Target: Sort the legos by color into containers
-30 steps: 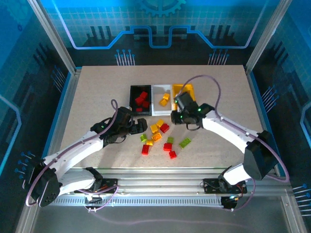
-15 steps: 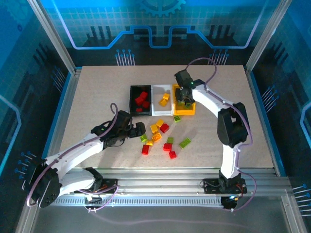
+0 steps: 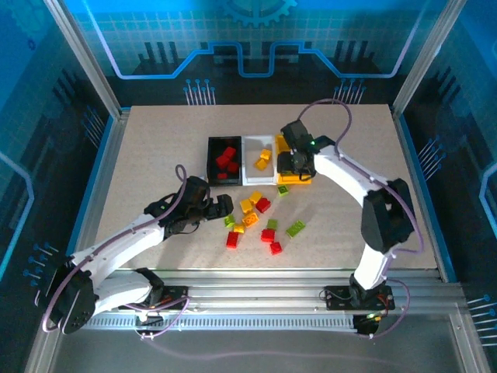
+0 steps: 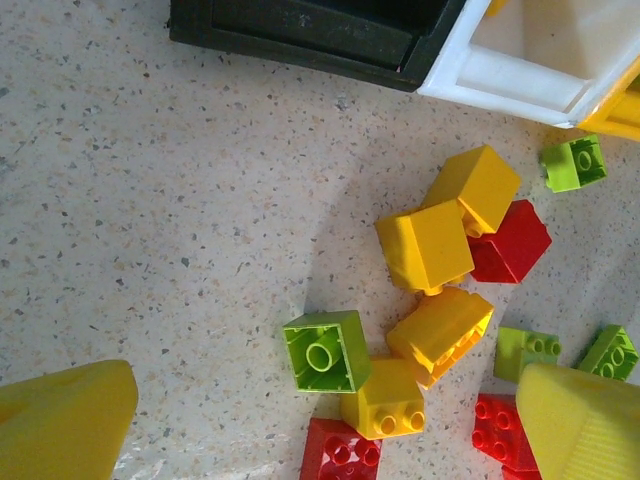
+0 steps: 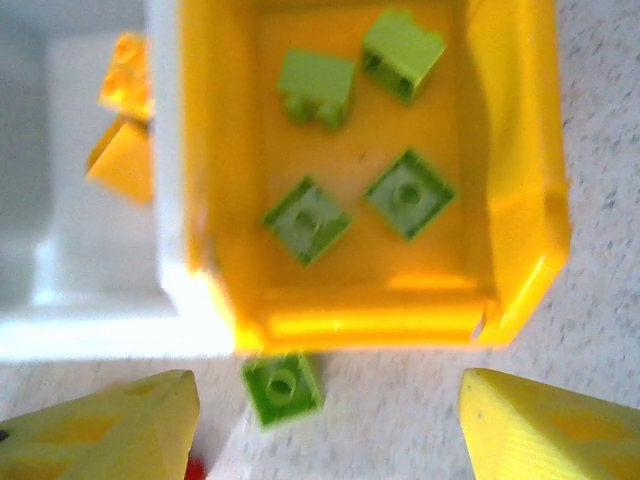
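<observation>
The smooth yellow bin [image 5: 360, 322] holds four square green legos [image 5: 308, 220] with round bumps. One more green brick [image 5: 282, 388] lies just outside its wall on the speckled table [image 5: 600, 120]. The right gripper [image 5: 328, 400] hangs over that wall, jaws wide apart and empty. The left gripper [image 4: 325, 400], also spread wide and empty, is over the loose pile [image 4: 440, 250] near the bin.

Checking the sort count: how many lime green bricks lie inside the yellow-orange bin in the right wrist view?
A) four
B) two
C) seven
A: four lime green bricks lie inside the yellow-orange bin; a fifth green brick sits outside on the table, by the bin's wall.
</observation>
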Motion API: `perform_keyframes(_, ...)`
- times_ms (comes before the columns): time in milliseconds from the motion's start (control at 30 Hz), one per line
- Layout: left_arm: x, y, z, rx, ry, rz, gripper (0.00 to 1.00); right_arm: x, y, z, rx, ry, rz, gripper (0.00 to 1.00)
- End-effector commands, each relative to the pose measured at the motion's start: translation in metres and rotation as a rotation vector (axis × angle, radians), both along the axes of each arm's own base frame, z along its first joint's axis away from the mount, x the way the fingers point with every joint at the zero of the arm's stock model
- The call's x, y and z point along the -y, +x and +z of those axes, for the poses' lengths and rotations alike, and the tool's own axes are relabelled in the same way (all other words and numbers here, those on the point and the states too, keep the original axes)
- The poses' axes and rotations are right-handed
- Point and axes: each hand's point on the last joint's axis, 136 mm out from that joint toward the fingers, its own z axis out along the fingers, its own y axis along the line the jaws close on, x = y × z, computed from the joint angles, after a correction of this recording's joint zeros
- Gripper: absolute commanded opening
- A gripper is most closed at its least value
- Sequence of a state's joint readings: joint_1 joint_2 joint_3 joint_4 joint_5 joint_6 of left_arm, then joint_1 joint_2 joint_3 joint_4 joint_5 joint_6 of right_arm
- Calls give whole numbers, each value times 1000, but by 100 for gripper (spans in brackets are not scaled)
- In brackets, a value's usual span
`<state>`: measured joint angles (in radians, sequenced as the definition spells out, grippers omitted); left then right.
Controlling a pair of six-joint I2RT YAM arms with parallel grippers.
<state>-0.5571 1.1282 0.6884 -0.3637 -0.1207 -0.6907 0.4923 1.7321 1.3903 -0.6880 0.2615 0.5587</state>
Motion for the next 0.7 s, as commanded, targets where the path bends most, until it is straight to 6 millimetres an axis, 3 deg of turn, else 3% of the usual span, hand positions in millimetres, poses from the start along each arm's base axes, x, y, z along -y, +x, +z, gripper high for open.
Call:
perform_keyframes(0,-2,-4,-2,-11,-30,0,99,-16,-34,-8,-26,22,83,72)
perform_keyframes(100,-3,-5,-6,-22,-37,5,99,-26,-44,-25,-40,37,103,72)
perform_keyframes(233,-3,-6,-8,-34,-45,5,99,-34,-38,-48,-28,40,104,72)
perform_keyframes(667,-7,-8,-10,-52,-31,17,99,-17,-4,-105,-46,-66,12,68)
